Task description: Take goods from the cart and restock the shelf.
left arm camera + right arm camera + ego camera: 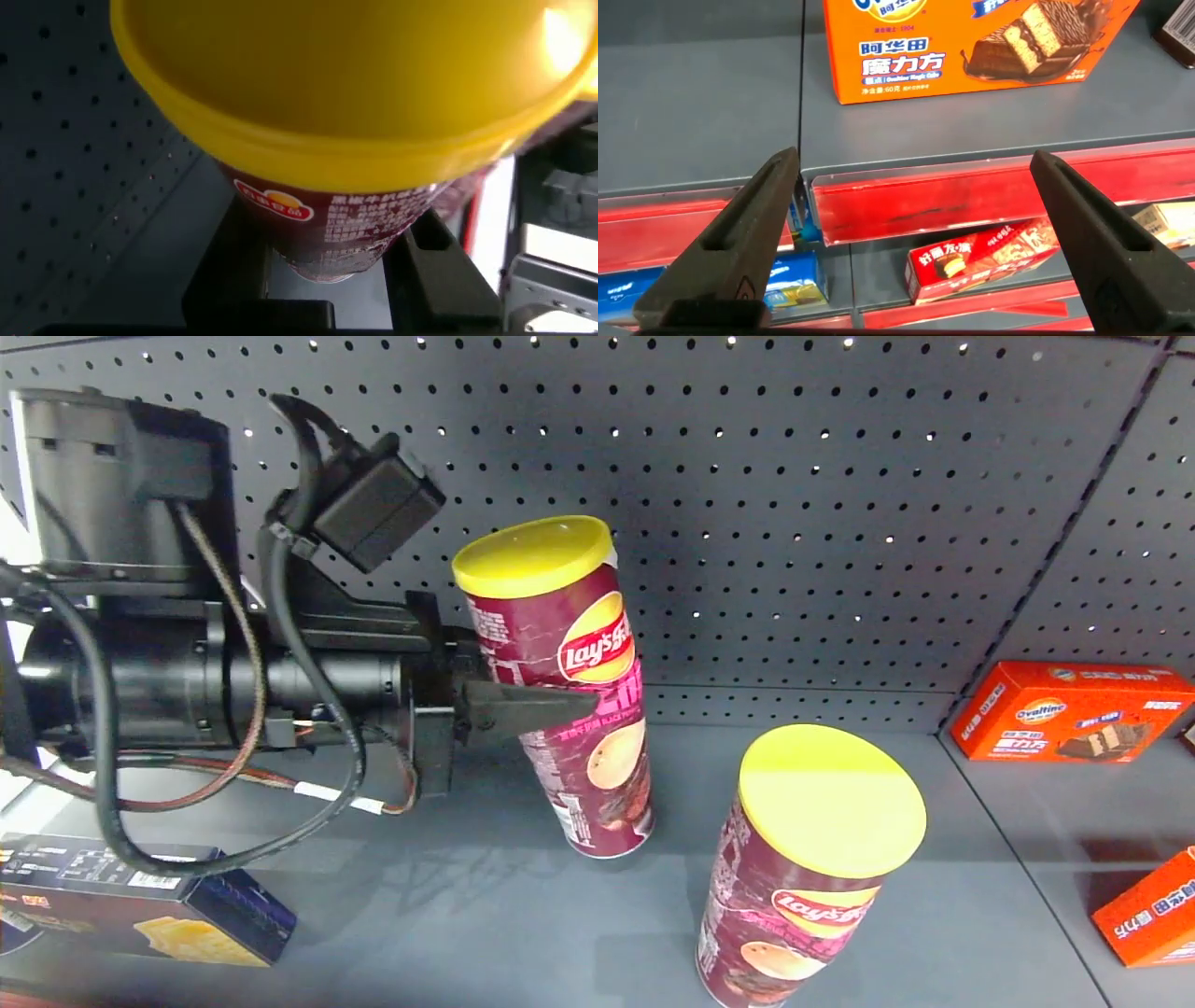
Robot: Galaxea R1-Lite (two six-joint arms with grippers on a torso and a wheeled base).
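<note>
**Two chip cans, one not yet let go**

Grips the held chip can [569, 709] at mid-height with the left gripper [560, 695], clenched on it, one dark finger [523, 705] across the label and the other hidden behind. Holds it to the robot's left of the standing chip can [803, 877] and farther back, close to the pegboard [840, 476], the two tubes apart. Carries it tilted, yellow lid [346, 84] leaning away from the standing chip can, base low at the shelf board [467, 915]; cannot tell whether touching. Probably taken round the middle to stop so tall a tube swinging, and brought in behind and beside the standing chip can to build up a row. Needs righting before release, or risks toppling.

Nothing between the two cans to block the set-down. On the robot's right of the standing chip can, past a seam in the shelf, two orange wafer boxes [1074, 709], well apart from it. On the robot's left of it, beyond the held can and under the arm, a dark box [140, 905] at the front edge.

Spreads the right gripper [915, 271] wide, nothing in it, facing a red price rail [971, 196] below another orange box [971, 47]; cannot place it against the standing chip can.
</note>
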